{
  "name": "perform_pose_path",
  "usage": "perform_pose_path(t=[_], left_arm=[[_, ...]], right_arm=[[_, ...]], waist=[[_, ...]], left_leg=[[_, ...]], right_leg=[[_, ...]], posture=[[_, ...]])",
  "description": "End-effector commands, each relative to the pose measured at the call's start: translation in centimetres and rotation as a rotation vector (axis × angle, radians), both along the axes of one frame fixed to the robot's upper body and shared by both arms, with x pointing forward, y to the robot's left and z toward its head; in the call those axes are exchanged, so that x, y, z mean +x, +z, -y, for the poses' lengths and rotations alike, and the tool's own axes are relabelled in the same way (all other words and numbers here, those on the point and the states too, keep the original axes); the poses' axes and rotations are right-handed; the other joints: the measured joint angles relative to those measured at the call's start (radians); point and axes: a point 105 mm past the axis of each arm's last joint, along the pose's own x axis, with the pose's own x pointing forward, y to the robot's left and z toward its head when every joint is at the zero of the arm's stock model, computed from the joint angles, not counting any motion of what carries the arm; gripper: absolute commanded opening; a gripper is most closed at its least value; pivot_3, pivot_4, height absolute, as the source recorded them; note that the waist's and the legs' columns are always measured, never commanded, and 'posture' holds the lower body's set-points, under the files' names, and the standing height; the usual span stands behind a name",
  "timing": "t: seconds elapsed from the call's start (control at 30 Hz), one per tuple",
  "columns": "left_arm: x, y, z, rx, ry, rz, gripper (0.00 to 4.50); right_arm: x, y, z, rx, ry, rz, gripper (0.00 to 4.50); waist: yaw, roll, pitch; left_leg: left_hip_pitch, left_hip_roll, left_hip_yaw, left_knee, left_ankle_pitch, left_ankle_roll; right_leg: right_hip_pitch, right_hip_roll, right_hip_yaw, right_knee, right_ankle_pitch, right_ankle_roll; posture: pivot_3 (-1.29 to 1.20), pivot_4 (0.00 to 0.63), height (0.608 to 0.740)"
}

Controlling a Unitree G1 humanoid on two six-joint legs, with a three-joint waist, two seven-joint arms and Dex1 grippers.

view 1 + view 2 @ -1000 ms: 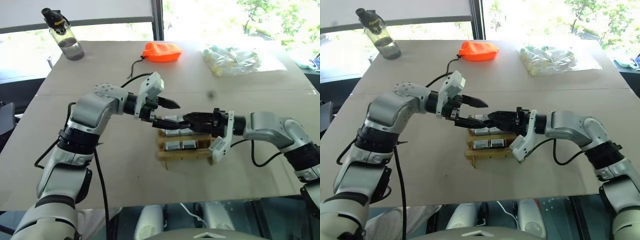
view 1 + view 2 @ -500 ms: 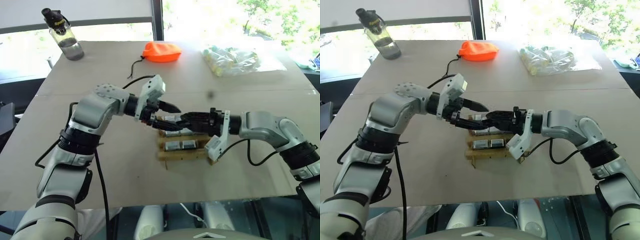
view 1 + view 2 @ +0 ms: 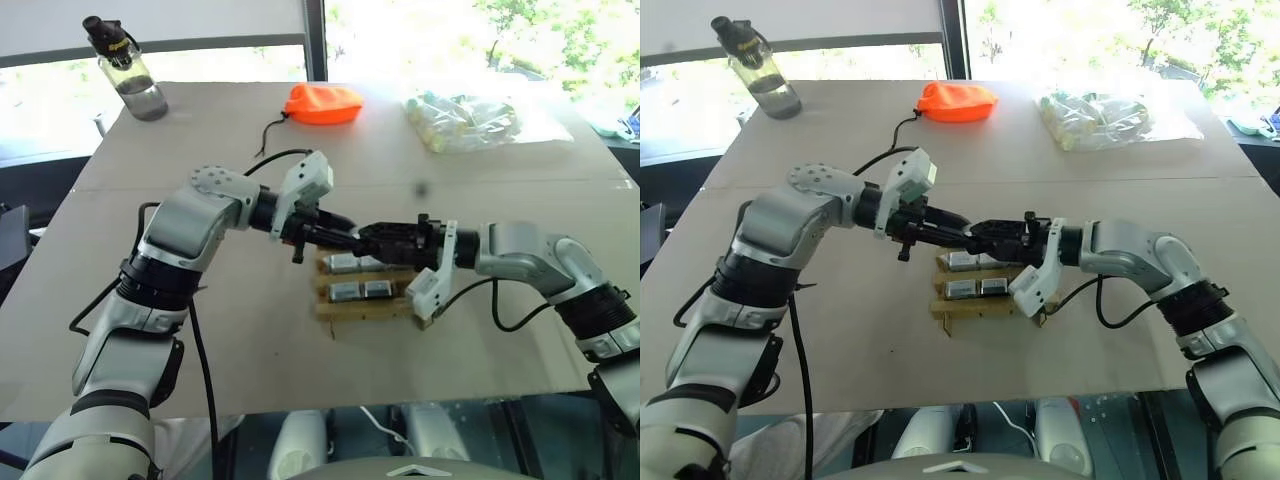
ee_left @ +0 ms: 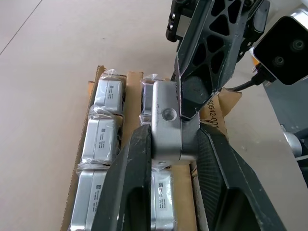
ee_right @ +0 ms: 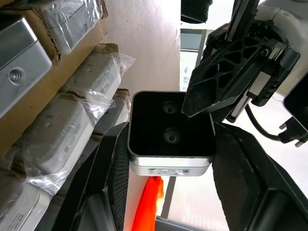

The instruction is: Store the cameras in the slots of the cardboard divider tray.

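L pincer now clamped on camera w/ R pincer, above tray.

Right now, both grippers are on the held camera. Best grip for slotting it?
Hold the camera by its two flat grey side walls, as the right gripper does, leaving the black lens face clear. Come from above the cardboard divider tray, since its slots open upward.

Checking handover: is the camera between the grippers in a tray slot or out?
Out. The camera is clamped by both the left gripper and right gripper, above the cardboard divider tray.
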Motion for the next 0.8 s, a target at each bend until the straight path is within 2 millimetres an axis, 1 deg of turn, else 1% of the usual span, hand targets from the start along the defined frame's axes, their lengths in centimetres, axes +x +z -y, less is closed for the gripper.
perform_pose_path(t=[0.03, 0.07, 0.1, 0.13, 0.17, 0.23, 0.3, 0.37, 0.4, 0.43, 0.5, 0.6, 0.63, 0.77, 0.8], left_arm=[[-0.4, 0.1, 0.3, 0.004, -0.032, 0.015, 0.71], [-0.4, 0.1, 0.3, 0.004, -0.029, 0.018, 0.71], [-0.4, 0.2, 0.3, 0.002, -0.030, 0.022, 0.71], [-0.4, 0.3, 0.4, 0.000, -0.032, 0.026, 0.71], [-0.4, 0.4, 0.5, -0.002, -0.035, 0.031, 0.71], [-0.5, 0.6, 0.7, -0.007, -0.037, 0.045, 0.71], [-0.7, 0.7, 0.9, -0.011, -0.041, 0.052, 0.71], [-1.1, 0.9, 1.4, -0.023, -0.053, 0.060, 0.71], [-1.2, 0.9, 1.8, -0.029, -0.058, 0.068, 0.71], [-1.3, 0.9, 2.1, -0.032, -0.061, 0.078, 0.71], [-1.6, 0.7, 2.8, -0.036, -0.074, 0.091, 0.71], [-2.5, 0.0, 4.1, -0.044, -0.107, 0.091, 0.71], [-2.7, -0.1, 4.3, -0.046, -0.112, 0.091, 0.71], [-3.0, -0.9, 5.9, -0.052, -0.084, 0.097, 0.71], [-3.0, -1.0, 6.0, -0.049, -0.078, 0.096, 0.71]], right_arm=[[0.7, 2.3, 0.3, 0.058, -0.050, 0.020, 3.28], [0.7, 2.4, 0.3, 0.068, -0.048, 0.011, 3.61], [0.6, 2.5, 0.5, 0.088, -0.057, -0.012, 4.22], [0.5, 2.6, 0.9, 0.110, -0.080, -0.058, 4.42], [0.3, 2.5, 1.3, 0.129, -0.108, -0.122, 4.42], [-0.4, 2.9, 2.3, 0.222, -0.161, -0.301, 4.42], [-1.1, 3.2, 3.8, 0.271, -0.211, -0.443, 4.42], [-2.4, 3.3, 6.7, 0.323, -0.297, -0.618, 4.42], [-3.5, 3.2, 8.3, 0.353, -0.335, -0.734, 4.42], [-4.5, 3.0, 9.5, 0.372, -0.358, -0.831, 4.42], [-5.9, 2.8, 11.1, 0.419, -0.380, -0.981, 4.42], [-7.6, 2.7, 13.6, 0.546, -0.393, -1.191, 4.42], [-7.9, 2.8, 14.1, 0.583, -0.386, -1.233, 4.42], [-9.9, 0.7, 17.5, 0.634, -0.433, -1.438, 4.42], [-10.2, 0.4, 18.0, 0.640, -0.436, -1.473, 4.42]], waist=[[0.000, 0.000, 0.000], [0.000, 0.000, 0.000], [0.000, 0.000, 0.000], [0.000, 0.000, 0.000], [0.000, 0.000, 0.000], [0.005, 0.000, 0.000], [0.011, 0.000, 0.000], [0.020, 0.000, 0.000], [0.026, 0.000, 0.000], [0.031, 0.000, 0.000], [0.032, 0.000, 0.001], [0.028, -0.001, 0.001], [0.026, -0.001, 0.001], [0.028, -0.001, 0.001], [0.028, -0.001, 0.000]], left_leg=[[0.000, 0.000, 0.000, 0.000, 0.000, 0.000], [0.000, 0.000, 0.000, 0.000, 0.000, 0.000], [0.000, 0.000, 0.000, 0.000, 0.000, 0.000], [0.000, 0.000, 0.000, 0.000, 0.000, 0.000], [0.000, 0.000, 0.000, 0.000, 0.000, 0.000], [0.000, 0.000, -0.001, 0.000, 0.000, 0.000], [-0.001, 0.000, -0.003, 0.000, 0.000, 0.000], [-0.002, 0.000, -0.003, 0.000, 0.000, 0.000], [-0.003, -0.001, -0.004, 0.000, 0.000, 0.000], [-0.003, -0.001, -0.004, 0.001, 0.000, 0.001], [-0.003, -0.001, -0.006, 0.001, -0.001, 0.002], [0.002, -0.001, -0.006, 0.001, -0.002, 0.003], [0.003, -0.001, -0.007, 0.001, -0.003, 0.005], [0.004, 0.000, -0.008, 0.001, -0.004, 0.007], [0.004, 0.000, -0.009, 0.001, -0.004, 0.007]], right_leg=[[0.000, 0.000, 0.000, 0.000, 0.000, 0.000], [0.000, 0.000, 0.000, 0.000, 0.000, 0.000], [0.000, 0.000, 0.000, 0.000, 0.000, 0.000], [0.000, 0.000, 0.000, 0.000, 0.000, 0.000], [0.000, 0.000, 0.000, 0.000, 0.000, 0.000], [0.000, 0.000, -0.001, 0.000, 0.000, 0.000], [0.000, -0.001, -0.002, 0.000, 0.000, 0.000], [0.000, -0.002, -0.002, 0.000, 0.000, 0.000], [0.000, -0.003, -0.003, -0.001, 0.000, 0.000], [0.000, -0.003, -0.003, -0.001, 0.000, 0.000], [0.003, -0.004, -0.004, -0.003, 0.000, 0.000], [0.008, -0.001, -0.004, -0.004, 0.000, 0.000], [0.009, -0.001, -0.004, -0.004, 0.000, 0.000], [0.010, 0.000, -0.002, -0.003, 0.000, 0.000], [0.010, 0.000, -0.003, -0.003, 0.000, 0.000]], posture=[[0.00, 0.150, 0.740], [0.00, 0.150, 0.740], [0.00, 0.150, 0.740], [0.00, 0.150, 0.740], [0.00, 0.150, 0.740], [0.00, 0.150, 0.740], [0.00, 0.150, 0.740], [0.00, 0.150, 0.740], [0.00, 0.150, 0.740], [0.00, 0.150, 0.740], [0.00, 0.150, 0.740], [0.00, 0.150, 0.740], [0.00, 0.150, 0.740], [0.00, 0.150, 0.740], [0.00, 0.150, 0.740]])
